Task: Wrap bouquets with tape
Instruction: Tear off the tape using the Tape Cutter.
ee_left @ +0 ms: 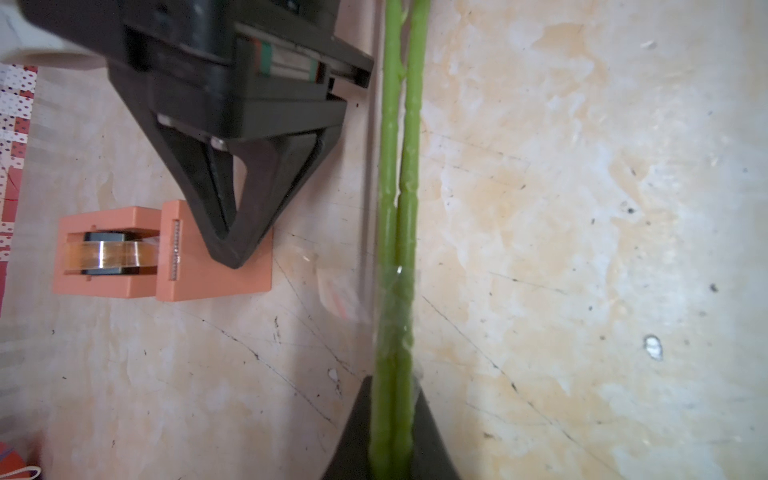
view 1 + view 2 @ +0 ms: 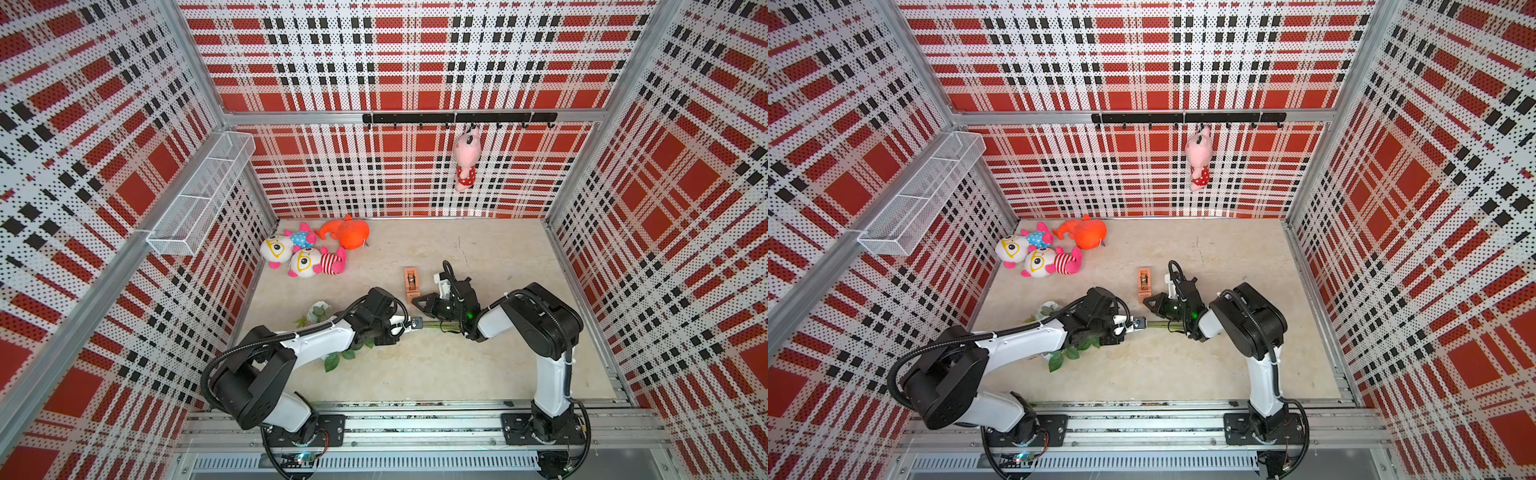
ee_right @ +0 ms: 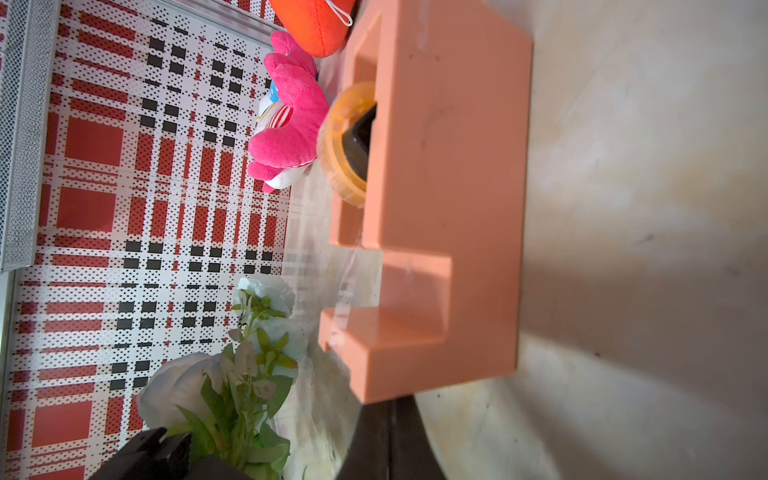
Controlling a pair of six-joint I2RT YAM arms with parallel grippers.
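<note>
The bouquet lies on the floor, its pale roses (image 2: pixel 319 311) (image 2: pixel 1047 309) and leaves to the left and its thin green stems (image 1: pixel 399 208) running right. My left gripper (image 2: pixel 417 322) (image 2: pixel 1139 323) (image 1: pixel 392 415) is shut on the stems. A band of clear tape wraps the stems just past its fingers, with a loose flap to one side. The orange tape dispenser (image 2: pixel 411 284) (image 2: pixel 1144 282) (image 1: pixel 216 282) (image 3: pixel 449 187) stands behind the stems. My right gripper (image 2: pixel 415 302) (image 2: pixel 1146 300) (image 1: pixel 230 253) (image 3: pixel 388 415) is shut, its tips at the dispenser's cutter end. The roses (image 3: pixel 249 374) also show in the right wrist view.
Three plush toys (image 2: pixel 307 249) lie at the back left corner, one of them orange (image 2: pixel 347 232). A pink plush (image 2: pixel 466 158) hangs from the hook rail (image 2: pixel 415 117) on the back wall. A white wire basket (image 2: pixel 199 195) is mounted on the left wall.
</note>
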